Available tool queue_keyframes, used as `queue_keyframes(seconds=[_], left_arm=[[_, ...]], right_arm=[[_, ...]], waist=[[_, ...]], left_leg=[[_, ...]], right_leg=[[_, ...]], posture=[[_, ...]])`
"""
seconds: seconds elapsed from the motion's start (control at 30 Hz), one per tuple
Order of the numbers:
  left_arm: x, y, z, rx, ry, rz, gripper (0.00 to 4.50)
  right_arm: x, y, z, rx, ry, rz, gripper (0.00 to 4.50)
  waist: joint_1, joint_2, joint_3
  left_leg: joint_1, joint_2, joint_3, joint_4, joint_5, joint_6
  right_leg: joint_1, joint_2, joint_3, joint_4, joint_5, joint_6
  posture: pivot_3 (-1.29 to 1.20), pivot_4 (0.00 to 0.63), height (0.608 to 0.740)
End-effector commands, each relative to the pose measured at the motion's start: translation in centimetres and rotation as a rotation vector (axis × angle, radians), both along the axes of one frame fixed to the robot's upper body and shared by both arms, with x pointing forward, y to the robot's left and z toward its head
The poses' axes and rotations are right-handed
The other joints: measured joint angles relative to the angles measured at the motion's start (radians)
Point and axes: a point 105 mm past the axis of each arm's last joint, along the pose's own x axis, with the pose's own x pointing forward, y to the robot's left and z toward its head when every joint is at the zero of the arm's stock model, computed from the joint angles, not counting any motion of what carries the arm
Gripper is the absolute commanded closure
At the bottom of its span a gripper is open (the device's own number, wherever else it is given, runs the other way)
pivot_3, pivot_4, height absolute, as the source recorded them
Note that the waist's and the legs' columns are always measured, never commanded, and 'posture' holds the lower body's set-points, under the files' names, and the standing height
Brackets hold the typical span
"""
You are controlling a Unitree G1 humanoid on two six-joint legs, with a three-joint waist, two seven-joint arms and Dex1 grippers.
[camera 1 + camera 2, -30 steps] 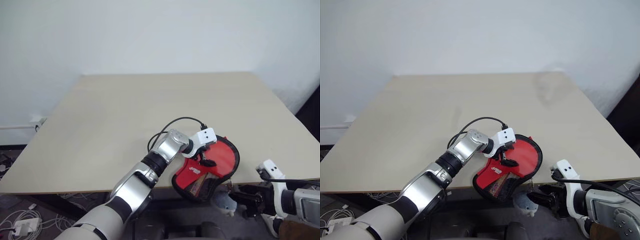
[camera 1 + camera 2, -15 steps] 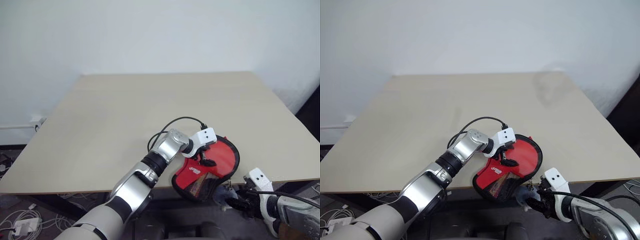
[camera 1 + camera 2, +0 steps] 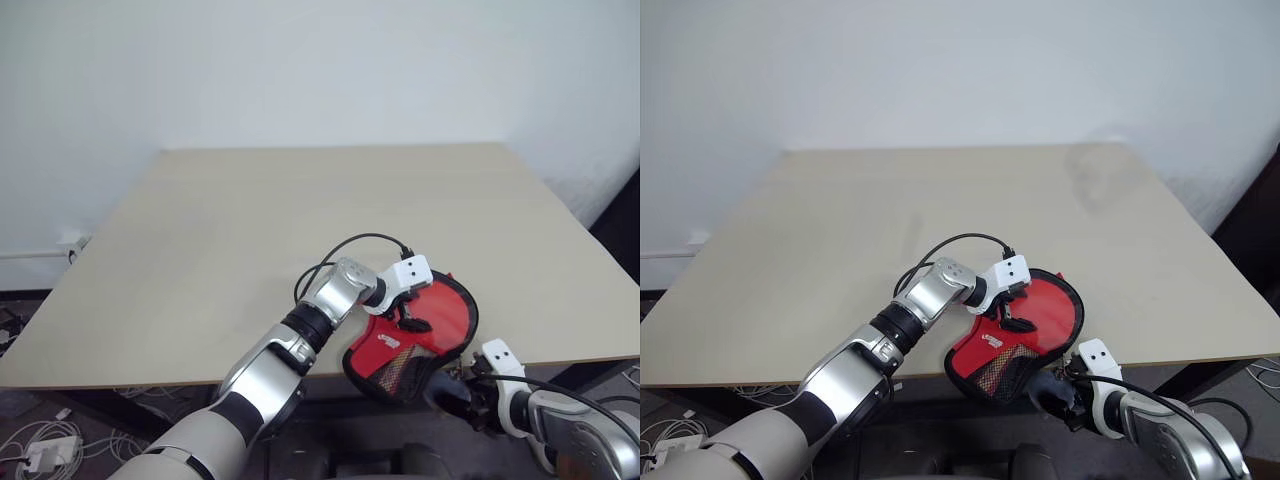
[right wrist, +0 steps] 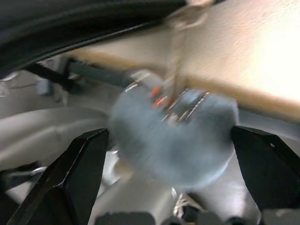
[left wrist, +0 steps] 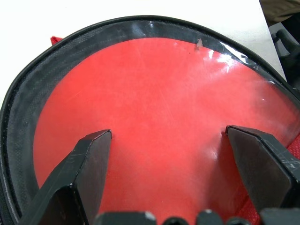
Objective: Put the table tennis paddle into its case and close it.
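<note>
One desk (image 3: 250,230) carried one case (image 3: 415,335), overhanging its near edge. The left hand (image 5: 164,154) rested spread on its red face. The right hand (image 4: 168,154) was spread around one grey-blue charm (image 4: 176,136) hanging below.

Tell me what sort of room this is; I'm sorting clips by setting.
Probably an office or lab test space rather than a home: a plain beige table stands against a bare white wall, and loose cables with a power strip lie on the floor beside it.
</note>
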Motion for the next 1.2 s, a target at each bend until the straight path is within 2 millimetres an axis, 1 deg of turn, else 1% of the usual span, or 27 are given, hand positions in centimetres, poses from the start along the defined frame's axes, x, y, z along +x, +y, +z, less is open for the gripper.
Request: queue_keyframes(seconds=[0.03, 0.17, 0.27, 0.33, 0.4, 0.43, 0.53, 0.57, 0.63, 0.7, 0.77, 0.87, 0.97, 1.03, 1.2], left_arm=[[0.0, 2.7, -3.5, 0.146, 0.051, 0.063, 0.34], [0.0, 2.8, -3.5, 0.148, 0.051, 0.064, 0.34], [0.0, 2.9, -3.5, 0.148, 0.052, 0.068, 0.34], [0.1, 2.9, -3.5, 0.149, 0.052, 0.069, 0.34], [0.1, 2.9, -3.4, 0.149, 0.050, 0.068, 0.34], [0.0, 2.9, -3.4, 0.149, 0.051, 0.067, 0.34], [0.0, 2.8, -3.4, 0.148, 0.054, 0.063, 0.34], [-0.1, 2.8, -3.5, 0.148, 0.054, 0.062, 0.34], [-0.2, 2.7, -3.6, 0.149, 0.056, 0.059, 0.34], [-0.3, 2.7, -3.7, 0.150, 0.058, 0.055, 0.34], [-0.4, 2.6, -3.7, 0.150, 0.060, 0.053, 0.34], [-0.5, 2.4, -3.7, 0.148, 0.064, 0.050, 0.34], [-0.5, 2.3, -3.7, 0.146, 0.066, 0.050, 0.34], [-0.5, 2.3, -3.7, 0.146, 0.068, 0.051, 0.34], [-0.7, 2.3, -3.8, 0.145, 0.074, 0.051, 0.34]], right_arm=[[0.6, 0.2, -0.2, -0.028, -0.027, 0.025, 0.03], [0.1, 0.7, -0.9, -0.017, 0.006, 0.035, 0.03], [-0.5, 0.9, -1.1, -0.035, 0.011, 0.076, 0.55], [-0.6, 0.7, -1.0, -0.044, 0.008, 0.081, 1.19], [-0.9, 0.5, -0.4, -0.034, -0.001, 0.091, 1.87], [-1.1, 0.6, 0.3, -0.015, -0.012, 0.107, 2.23], [-1.8, 0.8, 2.2, 0.019, -0.054, 0.164, 3.11], [-2.2, 0.9, 3.0, 0.035, -0.070, 0.196, 3.35], [-2.9, 1.3, 4.5, 0.061, -0.096, 0.252, 3.67], [-3.3, 1.0, 5.3, 0.047, -0.098, 0.295, 3.78], [-3.5, 0.8, 5.8, 0.026, -0.094, 0.331, 3.79], [-4.1, 1.4, 6.2, 0.052, -0.061, 0.400, 3.79], [-5.3, 2.4, 5.5, 0.073, 0.004, 0.493, 3.79], [-6.1, 3.4, 5.4, 0.104, 0.026, 0.555, 3.79], [-7.4, 5.5, 5.1, 0.147, 0.061, 0.699, 3.80]], waist=[[0.000, 0.000, 0.000], [0.000, 0.000, 0.000], [0.000, 0.000, 0.000], [0.000, 0.000, 0.000], [0.000, 0.000, 0.000], [0.000, 0.000, 0.000], [-0.001, 0.000, 0.000], [-0.001, 0.000, 0.000], [0.000, 0.000, 0.000], [-0.001, -0.001, 0.001], [0.000, -0.001, 0.001], [0.000, -0.001, 0.001], [0.001, -0.001, 0.001], [0.003, -0.001, 0.001], [0.003, -0.002, 0.001]], left_leg=[[0.000, 0.000, 0.000, 0.000, 0.000, 0.000], [0.000, 0.000, 0.000, 0.000, 0.001, 0.001], [0.000, 0.000, -0.001, 0.000, 0.001, 0.001], [0.000, 0.000, -0.001, 0.000, 0.000, 0.001], [0.000, 0.000, -0.001, 0.000, 0.000, 0.001], [0.000, 0.000, -0.001, 0.000, 0.000, 0.001], [0.000, 0.000, -0.001, 0.000, 0.000, 0.001], [-0.001, 0.000, -0.001, 0.000, 0.000, 0.000], [-0.001, 0.000, -0.001, 0.000, 0.000, 0.000], [-0.001, 0.000, 0.000, 0.000, -0.001, -0.001], [-0.001, 0.001, 0.000, 0.000, -0.001, -0.001], [-0.001, 0.001, 0.000, -0.001, -0.001, -0.001], [-0.001, 0.001, 0.000, -0.001, -0.001, -0.001], [-0.001, 0.000, -0.001, -0.001, -0.001, -0.001], [-0.001, 0.000, -0.001, -0.001, -0.001, 0.002]], right_leg=[[0.000, 0.000, 0.000, 0.000, 0.000, 0.000], [0.000, 0.000, 0.000, 0.000, 0.000, 0.000], [0.000, 0.000, 0.000, 0.000, 0.000, 0.000], [0.000, 0.000, 0.000, 0.000, 0.000, 0.000], [0.000, 0.000, 0.000, 0.000, 0.000, 0.000], [0.000, 0.000, 0.000, 0.000, 0.000, 0.000], [0.000, 0.000, 0.000, 0.000, 0.000, 0.000], [0.000, 0.000, 0.000, 0.000, 0.000, 0.000], [0.000, 0.000, 0.000, 0.000, 0.000, 0.000], [0.001, 0.000, 0.000, 0.000, 0.000, 0.000], [0.001, 0.000, 0.000, 0.000, 0.000, 0.000], [0.000, 0.000, -0.001, 0.000, 0.000, 0.000], [0.000, 0.000, -0.002, -0.001, 0.000, 0.000], [0.000, 0.000, -0.003, -0.001, 0.000, 0.000], [0.000, 0.000, -0.003, -0.003, 0.000, 0.000]], posture=[[0.00, 0.000, 0.740], [0.00, 0.000, 0.740], [0.00, 0.000, 0.740], [0.00, 0.000, 0.740], [0.00, 0.000, 0.740], [0.00, 0.000, 0.740], [0.00, 0.000, 0.740], [0.00, 0.000, 0.740], [0.00, 0.000, 0.740], [0.00, 0.000, 0.740], [0.00, 0.000, 0.740], [0.00, 0.000, 0.740], [0.00, 0.000, 0.740], [0.00, 0.000, 0.740], [0.00, 0.000, 0.740]])
